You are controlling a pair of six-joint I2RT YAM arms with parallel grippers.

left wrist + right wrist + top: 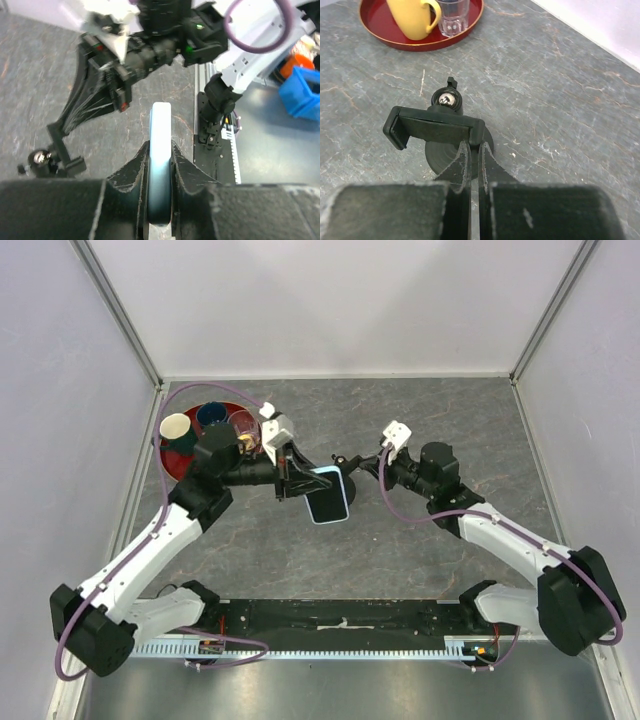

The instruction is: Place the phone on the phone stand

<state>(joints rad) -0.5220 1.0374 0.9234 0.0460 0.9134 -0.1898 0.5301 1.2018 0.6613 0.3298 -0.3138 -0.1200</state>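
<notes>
The phone (pixel 330 498), black screen in a light blue case, hangs above the middle of the table. My left gripper (pixel 305 483) is shut on its left end. In the left wrist view the phone (pixel 160 125) stands edge-on, pinched between both jaws of the left gripper (pixel 160 146). The phone stand (pixel 432 127) is black, with a flat clamp, a ball joint and a round disc base (pixel 437 156) on the table. My right gripper (pixel 476 145) is shut, its tips pinching the clamp's right end. The left wrist view shows the stand (pixel 62 152) low on the left, apart from the phone.
A red tray (pixel 172 468) sits at the back left with a cream cup (pixel 176 427), a blue cup (pixel 211 415) and a glass (pixel 243 423). The right wrist view shows the tray (pixel 375 31) beyond the stand. Pale walls enclose the table on three sides.
</notes>
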